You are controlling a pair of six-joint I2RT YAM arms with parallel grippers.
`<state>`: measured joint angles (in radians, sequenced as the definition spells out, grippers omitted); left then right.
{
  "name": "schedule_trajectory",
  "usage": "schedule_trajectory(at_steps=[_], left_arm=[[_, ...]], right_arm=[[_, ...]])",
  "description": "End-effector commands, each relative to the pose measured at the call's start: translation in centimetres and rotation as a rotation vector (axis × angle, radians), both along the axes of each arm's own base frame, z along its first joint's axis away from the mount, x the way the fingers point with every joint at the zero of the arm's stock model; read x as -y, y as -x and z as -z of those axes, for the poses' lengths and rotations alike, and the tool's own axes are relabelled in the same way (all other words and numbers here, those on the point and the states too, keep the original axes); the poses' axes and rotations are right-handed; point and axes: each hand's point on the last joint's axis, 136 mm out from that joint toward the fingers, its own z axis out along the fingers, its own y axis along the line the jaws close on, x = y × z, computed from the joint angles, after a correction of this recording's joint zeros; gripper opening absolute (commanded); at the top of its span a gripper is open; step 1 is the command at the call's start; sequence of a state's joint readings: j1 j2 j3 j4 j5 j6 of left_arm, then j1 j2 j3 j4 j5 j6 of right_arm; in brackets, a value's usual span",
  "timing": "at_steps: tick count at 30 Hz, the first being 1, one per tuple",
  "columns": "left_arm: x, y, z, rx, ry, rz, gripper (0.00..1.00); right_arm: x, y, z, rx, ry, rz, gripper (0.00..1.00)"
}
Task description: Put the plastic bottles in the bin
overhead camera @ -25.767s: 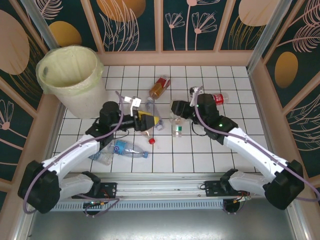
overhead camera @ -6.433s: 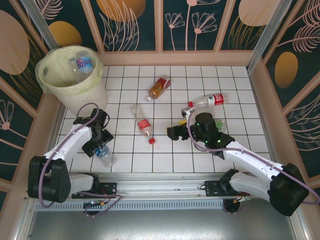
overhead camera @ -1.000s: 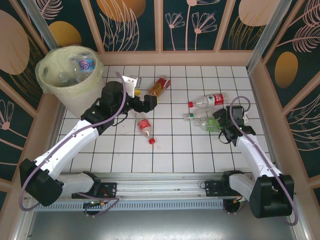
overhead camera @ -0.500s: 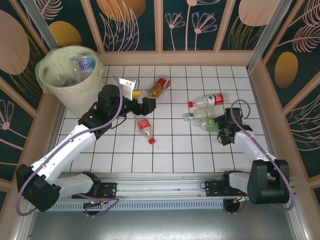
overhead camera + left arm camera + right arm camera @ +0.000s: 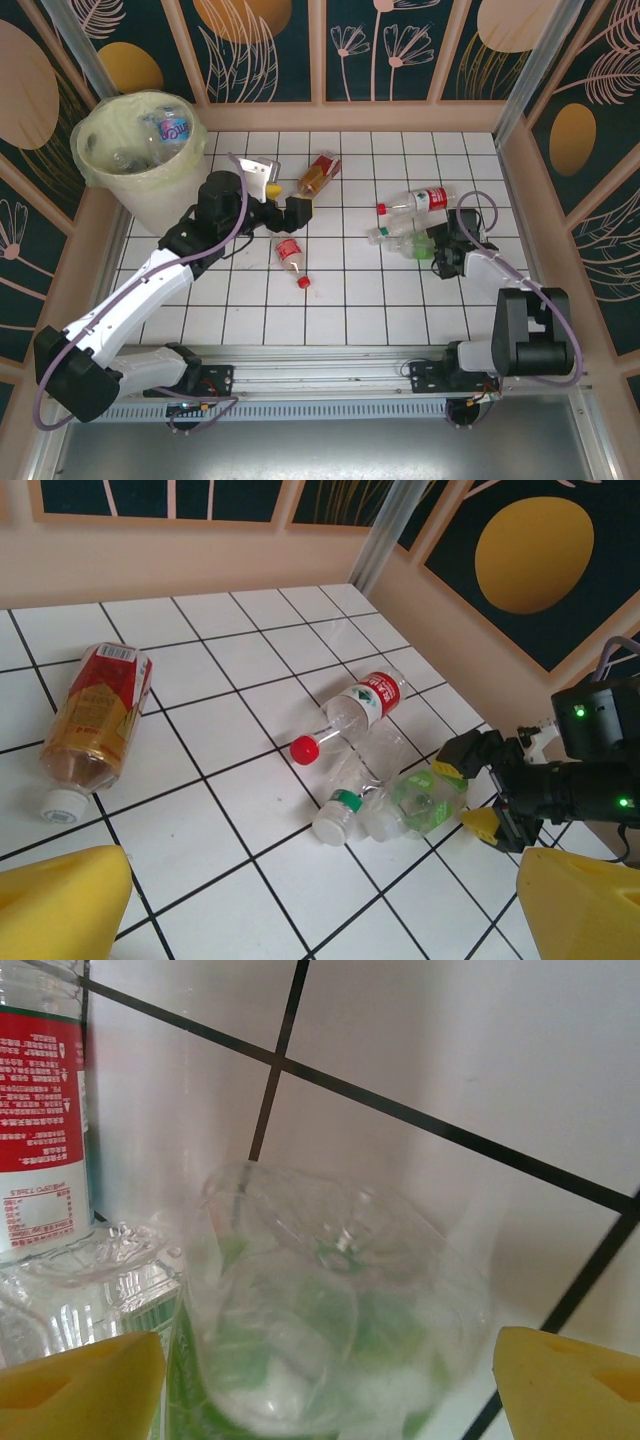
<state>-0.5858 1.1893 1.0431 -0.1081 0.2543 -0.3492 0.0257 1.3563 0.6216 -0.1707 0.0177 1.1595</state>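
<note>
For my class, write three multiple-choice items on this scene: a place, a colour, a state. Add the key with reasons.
1. Where is the large round cream plastic bin? A far left corner B far right corner C near edge
2. What colour is the cap of the crushed clear plastic bottle with the green label? A red B white C blue
3. How is the left claw? A shut on a bottle B shut, empty C open, empty
1 A, top view shows it upper left; 2 B, white in the left wrist view; 3 C, yellow fingertips apart, nothing between.
</note>
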Motion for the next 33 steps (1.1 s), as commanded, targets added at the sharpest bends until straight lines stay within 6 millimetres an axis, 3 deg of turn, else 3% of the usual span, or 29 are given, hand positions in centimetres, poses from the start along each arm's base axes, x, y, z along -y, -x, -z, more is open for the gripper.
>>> schedule_trajectory(at_steps=[1,11,14,17,21,22,27,33], left_arm=[[0.4,-0.2,-0.1,0.014,0.003,0.01,0.99],[1.0,0.0,0.7,-0.025,0.015,0.035,0.99],[1.7,0.7,1.5,-0.051,0.019,0.084,0.99],[2.7,1.9,2.5,-0.077,0.013,0.155,0.99],[4.3,3.7,3.5,-0.097,0.029,0.259,0.99],[4.7,4.5,4.7,-0.116,0.029,0.301,0.99],[7.0,6.8,5.4,-0.123,0.108,0.469,0.99],[10.1,7.5,7.0,-0.126,0.109,0.568,0.99]], right_arm=[[0.4,-1.2,0.2,0.009,0.006,0.014,0.85],[0.4,-2.6,1.0,0.011,0.037,-0.024,0.67],[0.5,-2.8,0.7,0.018,0.064,-0.047,0.58],[0.9,-3.0,-0.1,0.041,0.117,-0.081,0.55],[1.1,-3.4,-2.1,0.105,0.207,-0.149,0.54],[1.0,-3.5,-2.9,0.124,0.237,-0.168,0.54],[-0.3,-3.6,-7.0,0.243,0.356,-0.272,0.55],[-5.5,-3.4,-11.9,0.411,0.407,-0.484,0.55]])
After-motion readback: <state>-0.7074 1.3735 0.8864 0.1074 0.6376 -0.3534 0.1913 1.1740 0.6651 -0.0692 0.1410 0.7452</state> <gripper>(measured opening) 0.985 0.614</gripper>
